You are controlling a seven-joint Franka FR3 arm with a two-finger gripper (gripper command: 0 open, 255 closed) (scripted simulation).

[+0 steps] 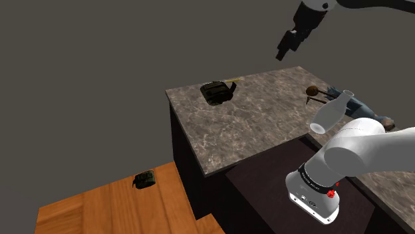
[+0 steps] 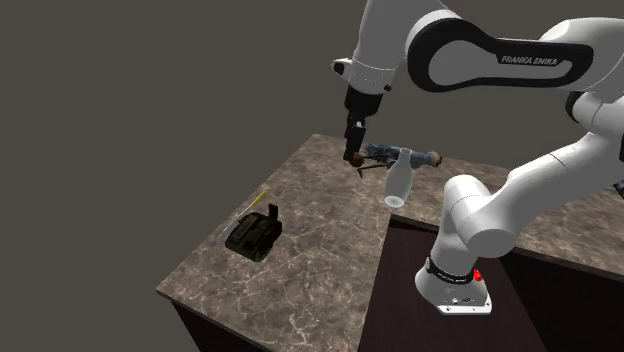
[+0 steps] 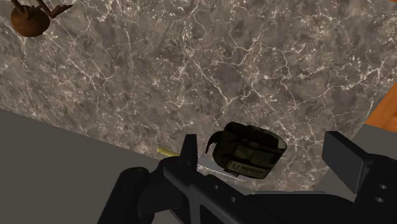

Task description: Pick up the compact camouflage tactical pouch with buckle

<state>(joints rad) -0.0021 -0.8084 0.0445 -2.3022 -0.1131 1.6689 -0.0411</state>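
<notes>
Hovering high above the table (image 1: 266, 126), the tool (image 1: 289, 45) has the camouflage pouch (image 1: 217, 92) at its eight o'clock, likely lining up a descent. In the second exterior view a white bottle (image 2: 398, 186), contents unseen, lies at three o'clock from the pouch. In the wrist view the fingers (image 3: 189, 149) stand apart, empty, framing the pouch.

My arm (image 2: 470, 55) rises from its base and folds over at the elbow, wrist aimed downward. The gripper (image 1: 283, 54) hangs high, its fingers (image 3: 189, 153) spread apart, clasping nothing.
</notes>
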